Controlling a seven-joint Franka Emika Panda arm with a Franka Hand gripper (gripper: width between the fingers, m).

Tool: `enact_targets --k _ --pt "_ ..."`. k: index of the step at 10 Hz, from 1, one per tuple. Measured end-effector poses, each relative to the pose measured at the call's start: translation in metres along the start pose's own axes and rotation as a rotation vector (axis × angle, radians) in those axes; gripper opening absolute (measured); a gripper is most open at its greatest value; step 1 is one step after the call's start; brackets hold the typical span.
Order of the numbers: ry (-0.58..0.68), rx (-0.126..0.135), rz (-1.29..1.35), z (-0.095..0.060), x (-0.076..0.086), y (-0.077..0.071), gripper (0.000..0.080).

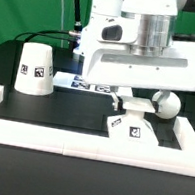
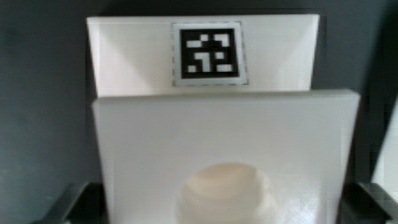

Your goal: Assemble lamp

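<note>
This is a robotics lab bench: a black tabletop [image 1: 68, 111] fenced by a white border rail [image 1: 69, 142], a green backdrop [image 1: 23, 9] behind, the marker board [image 1: 87, 85] lying flat, cables [image 1: 69, 20] beside the Franka arm [image 1: 145, 37], and a square tag [image 1: 26, 71] on the lamp shade [image 1: 41, 59].

Single arm [image 1: 145, 37] hangs vertical, wrist directly over the base block [image 1: 131, 129], gripper [image 1: 135, 105] pointing down just above it, jaws spread wide with one dark finger [image 2: 79, 205] either side of that block; contact not discernible.
</note>
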State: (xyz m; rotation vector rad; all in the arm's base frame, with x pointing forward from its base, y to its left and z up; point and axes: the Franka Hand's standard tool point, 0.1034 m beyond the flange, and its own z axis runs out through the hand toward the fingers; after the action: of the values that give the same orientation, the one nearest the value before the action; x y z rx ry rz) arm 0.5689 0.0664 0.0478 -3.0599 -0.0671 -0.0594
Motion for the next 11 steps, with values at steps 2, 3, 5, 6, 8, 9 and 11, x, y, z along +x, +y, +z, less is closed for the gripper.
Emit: enact_targets --k 2,3,5,6,8,9,11 --pt "0.025 0.005 -0.019 0.001 0.022 -0.014 0.0535" --pt "0.031 0.007 -0.019 0.002 0.028 -0.020 0.0535" --pt "0.045 0.011 0.000 0.003 0.037 -0.032 0.0535" --pt "0.047 0.007 0.024 0.003 0.038 -0.033 0.0535" --pt "0.050 0.004 0.036 0.003 0.038 -0.033 0.0535" --pt "0.049 0.004 0.036 0.003 0.038 -0.033 0.0607" --pt "0.049 0.004 0.036 0.004 0.038 -0.033 0.0671"
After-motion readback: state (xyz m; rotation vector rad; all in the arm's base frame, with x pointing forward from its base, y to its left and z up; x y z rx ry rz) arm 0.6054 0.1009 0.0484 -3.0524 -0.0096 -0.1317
